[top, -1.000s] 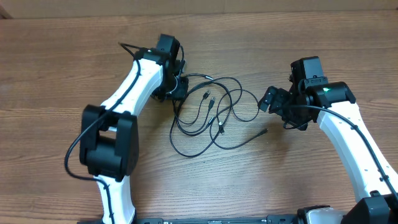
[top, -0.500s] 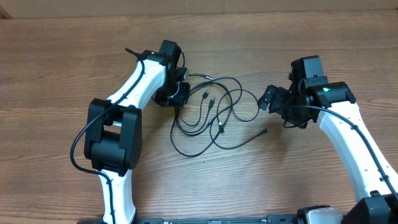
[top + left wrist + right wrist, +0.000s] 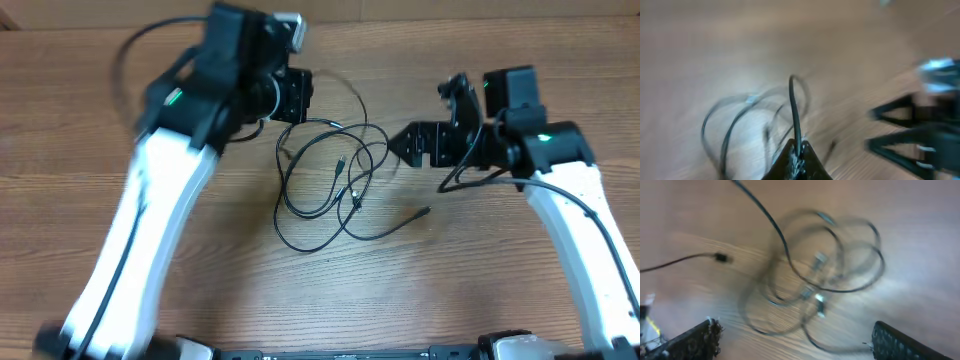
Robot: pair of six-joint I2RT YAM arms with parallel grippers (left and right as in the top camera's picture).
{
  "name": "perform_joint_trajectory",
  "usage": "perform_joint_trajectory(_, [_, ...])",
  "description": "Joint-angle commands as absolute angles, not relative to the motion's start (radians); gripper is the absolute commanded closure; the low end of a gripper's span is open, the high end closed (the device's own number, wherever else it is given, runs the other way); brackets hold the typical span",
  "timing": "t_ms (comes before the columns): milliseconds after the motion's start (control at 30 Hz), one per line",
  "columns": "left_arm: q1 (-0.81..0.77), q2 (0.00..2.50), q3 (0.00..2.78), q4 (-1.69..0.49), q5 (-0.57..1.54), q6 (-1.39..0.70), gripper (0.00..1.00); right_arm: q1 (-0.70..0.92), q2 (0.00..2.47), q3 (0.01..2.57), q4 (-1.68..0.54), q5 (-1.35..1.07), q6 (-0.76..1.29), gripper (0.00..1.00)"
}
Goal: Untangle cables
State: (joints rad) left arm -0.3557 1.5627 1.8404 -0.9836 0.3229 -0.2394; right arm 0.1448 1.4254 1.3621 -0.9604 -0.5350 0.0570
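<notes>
Fingers [image 3: 797,159] of the left gripper are pressed together, clamped on one thin black strand [image 3: 794,110]. It rises straight out of the fingertips, curls over at the top and drops toward the loops below. Left wrist view is heavily blurred; finer detail at the grip point cannot be read.

Right gripper [image 3: 792,337]: fingers [image 3: 690,340] stand wide apart, one at each lower corner of the right wrist view. Nothing is held between them; only bare wood and cable loops show in the gap.

Cables [image 3: 330,180] lie on the tabletop [image 3: 500,290] between the two arms, nearer the left gripper [image 3: 290,95]. They form several overlapping loops, still crossed over one another. Small plug ends sit inside the loops, some pale-tipped. One loose tail runs out to the right and ends in a plug [image 3: 425,211], lying flat, apart from the main bundle and below the right gripper.

In the overhead view the left arm [image 3: 150,200] is smeared by blur. The right arm [image 3: 570,220] is slightly blurred too, with its open fingers pointing toward the bundle, close to the outermost loop; contact cannot be judged.
</notes>
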Motion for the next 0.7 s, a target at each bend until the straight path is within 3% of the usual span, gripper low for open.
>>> perform_joint_trajectory(0, [-0.361, 1.438, 1.85, -0.956, 0.342, -0.329, 0.96, 0.145, 1.354, 1.436, -0.957, -0.674, -0.007, 0.05])
perform_joint_trajectory(333, [-0.359, 1.252, 1.85, -0.935, 0.334, -0.366, 0.96, 0.284, 1.333, 1.451, -0.884, -0.81, -0.136, 0.06])
perform_joint_trajectory(667, [-0.3, 1.187, 1.895, -0.992, 0.362, -0.366, 0.96, 0.49, 1.428, 1.45, -0.808, -0.54, -0.166, 0.09])
